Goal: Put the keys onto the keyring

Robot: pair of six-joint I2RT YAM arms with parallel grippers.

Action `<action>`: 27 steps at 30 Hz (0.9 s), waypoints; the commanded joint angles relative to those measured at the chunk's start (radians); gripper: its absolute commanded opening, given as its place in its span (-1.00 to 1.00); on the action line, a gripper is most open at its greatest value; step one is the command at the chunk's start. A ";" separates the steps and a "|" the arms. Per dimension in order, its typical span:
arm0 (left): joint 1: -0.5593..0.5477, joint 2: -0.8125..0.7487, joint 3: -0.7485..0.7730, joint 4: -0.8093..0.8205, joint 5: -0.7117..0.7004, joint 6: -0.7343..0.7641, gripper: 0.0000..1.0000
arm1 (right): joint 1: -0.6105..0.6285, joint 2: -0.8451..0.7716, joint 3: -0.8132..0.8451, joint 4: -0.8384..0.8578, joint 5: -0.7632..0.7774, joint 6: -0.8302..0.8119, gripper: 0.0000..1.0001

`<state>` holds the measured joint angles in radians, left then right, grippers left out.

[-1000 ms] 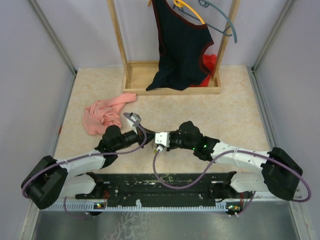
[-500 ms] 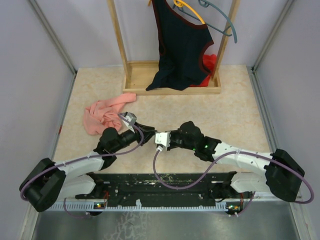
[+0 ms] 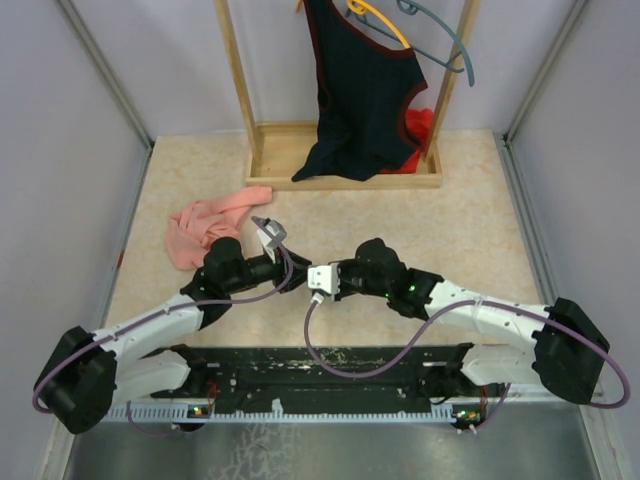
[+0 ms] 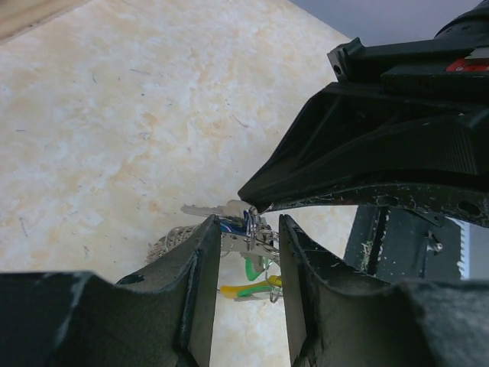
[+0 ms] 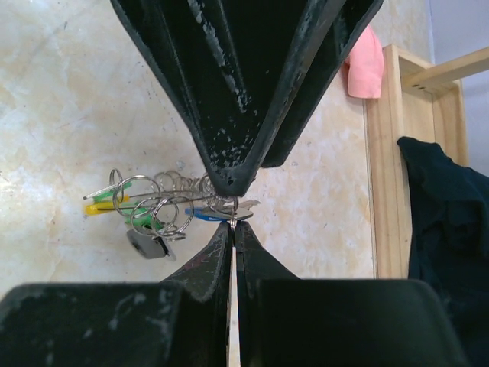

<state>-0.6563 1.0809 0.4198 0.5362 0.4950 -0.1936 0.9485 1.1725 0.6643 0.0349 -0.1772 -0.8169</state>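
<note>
Right gripper [image 5: 231, 229]: clamped shut on the keyring [image 5: 99, 208] — seemingly steadied for threading.
Left gripper [image 4: 250, 229]: jaws parted, set at 9 o'clock of the right — keys [image 5: 206, 215] bracketed, none gripped.

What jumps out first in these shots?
Two grippers meet tip to tip at centre: right gripper shut on the keyring, left gripper open astride the keys. Behind, a black top hangs on a wooden rack; a pink cloth lies on the table's left.
</note>
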 commanded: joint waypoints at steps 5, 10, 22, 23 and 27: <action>0.004 0.018 0.111 -0.190 0.075 -0.023 -0.20 | 0.012 -0.004 0.072 0.014 -0.018 -0.016 -1.00; 0.004 0.057 0.164 -0.263 0.056 -0.008 -0.24 | 0.012 -0.003 0.075 0.008 -0.023 -0.016 -1.00; 0.004 0.119 0.204 -0.328 0.109 0.003 -0.35 | 0.013 -0.006 0.077 0.012 -0.033 -0.014 -1.00; 0.004 0.122 0.205 -0.327 0.109 0.003 -0.37 | 0.013 -0.006 0.077 0.012 -0.034 -0.013 -1.00; 0.004 0.135 0.209 -0.318 0.114 0.007 -0.55 | 0.012 -0.007 0.077 0.011 -0.036 -0.011 -1.00</action>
<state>-0.6544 1.2034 0.5945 0.2180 0.5838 -0.2024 0.9485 1.1725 0.6773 0.0067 -0.1928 -0.8280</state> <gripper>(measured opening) 0.275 0.009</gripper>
